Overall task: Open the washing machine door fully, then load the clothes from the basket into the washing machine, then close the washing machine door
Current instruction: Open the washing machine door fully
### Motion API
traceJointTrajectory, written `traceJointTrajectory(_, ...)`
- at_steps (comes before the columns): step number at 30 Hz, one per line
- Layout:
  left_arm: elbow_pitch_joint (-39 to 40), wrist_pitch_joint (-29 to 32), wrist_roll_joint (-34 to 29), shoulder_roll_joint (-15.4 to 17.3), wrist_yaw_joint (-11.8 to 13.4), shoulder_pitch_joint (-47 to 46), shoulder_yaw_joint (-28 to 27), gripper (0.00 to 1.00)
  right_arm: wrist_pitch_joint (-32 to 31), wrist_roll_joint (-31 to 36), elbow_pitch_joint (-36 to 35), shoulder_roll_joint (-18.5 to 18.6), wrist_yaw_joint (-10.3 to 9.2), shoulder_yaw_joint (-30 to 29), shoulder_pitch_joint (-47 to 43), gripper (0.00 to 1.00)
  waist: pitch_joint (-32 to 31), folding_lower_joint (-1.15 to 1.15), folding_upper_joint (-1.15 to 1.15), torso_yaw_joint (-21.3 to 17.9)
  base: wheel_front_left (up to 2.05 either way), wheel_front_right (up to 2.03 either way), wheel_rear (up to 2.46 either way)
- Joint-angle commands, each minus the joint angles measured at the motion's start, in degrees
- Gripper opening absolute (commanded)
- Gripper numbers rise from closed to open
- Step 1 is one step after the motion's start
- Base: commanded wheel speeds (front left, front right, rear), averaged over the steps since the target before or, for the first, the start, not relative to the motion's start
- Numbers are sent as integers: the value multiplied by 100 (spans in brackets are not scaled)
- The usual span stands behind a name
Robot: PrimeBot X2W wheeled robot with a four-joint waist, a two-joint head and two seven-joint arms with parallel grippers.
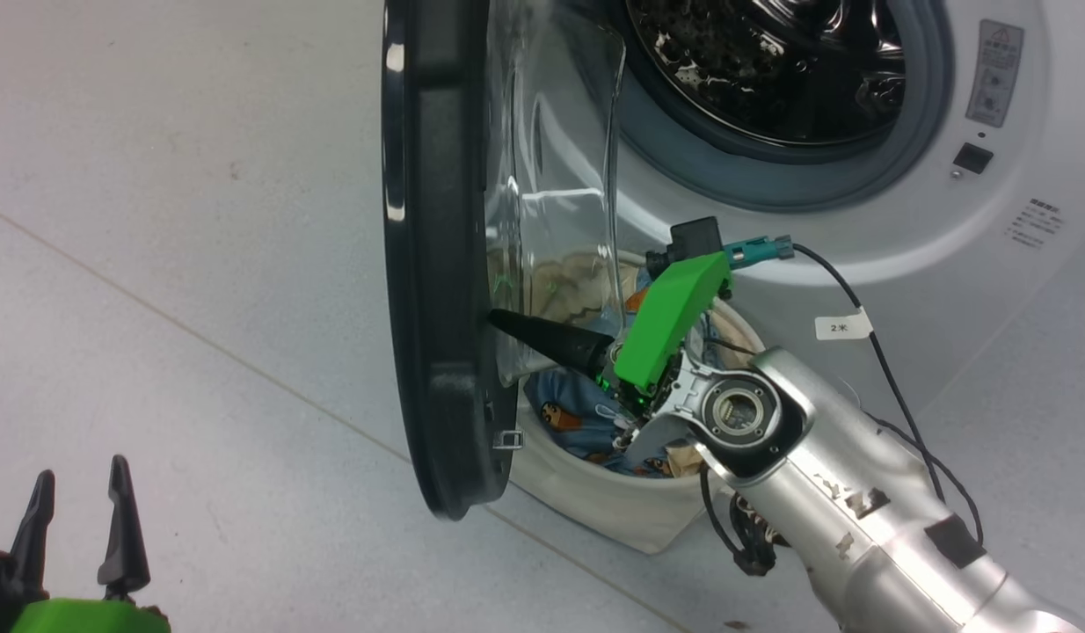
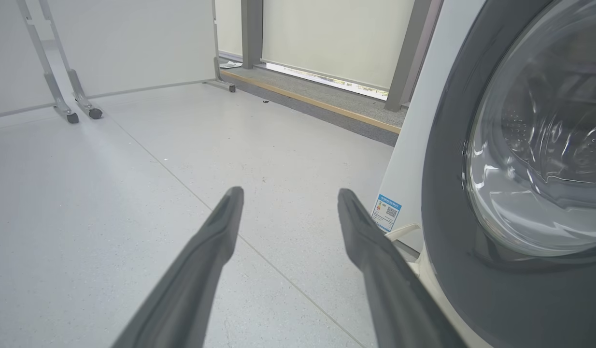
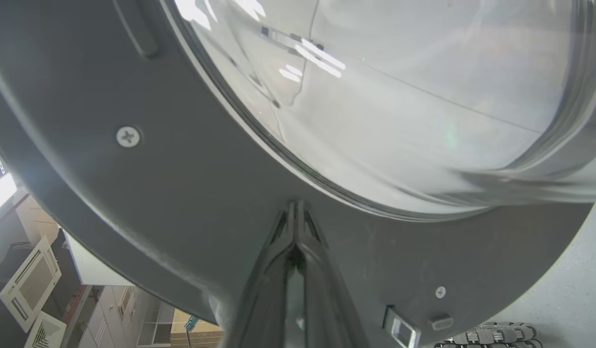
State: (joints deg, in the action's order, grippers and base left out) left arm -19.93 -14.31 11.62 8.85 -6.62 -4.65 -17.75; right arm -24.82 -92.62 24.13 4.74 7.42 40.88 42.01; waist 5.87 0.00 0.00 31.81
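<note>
Pale grey floor (image 1: 200, 264) is seen at the left, where the left gripper (image 1: 81, 470) is held empty with its fingers spread apart. The washing machine door (image 1: 437, 264) is stood open, its inner rim touched by the closed right gripper (image 1: 498, 321). The clothes (image 1: 564, 409) are kept in the basket (image 1: 613, 505), set before the washing machine (image 1: 859, 237).

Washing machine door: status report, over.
Right jaws shut, tips at the washing machine door inner rim. Left jaws open, holding nothing. Door partly open. Basket of clothes stands close by its inner face.
</note>
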Motion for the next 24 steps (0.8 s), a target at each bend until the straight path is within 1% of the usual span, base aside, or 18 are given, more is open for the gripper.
traceJointTrajectory(1,130,-69,-57,155,-13,-193,-185,100,76,16,-253,-155,7,-59,75,0,-28,0,0,-14,0,0,0)
traceJointTrajectory(6,30,-69,-73,195,-35,-270,-122,100,131,46,-393,-78,7,-156,-150,0,-107,0,0,-45,0,0,0)
traceJointTrajectory(12,-6,-69,-67,219,-50,-326,-111,100,390,148,-529,-125,7,-114,-322,0,-110,0,0,-43,0,0,0)
traceJointTrajectory(21,-8,-69,-56,239,-66,-384,-72,100,579,-15,-752,-180,7,165,-626,0,-147,0,0,-44,0,0,0)
traceJointTrajectory(24,-56,-69,-61,259,-70,-400,-44,100,658,1,-814,-183,7,172,-657,0,-200,0,0,-65,0,0,0)
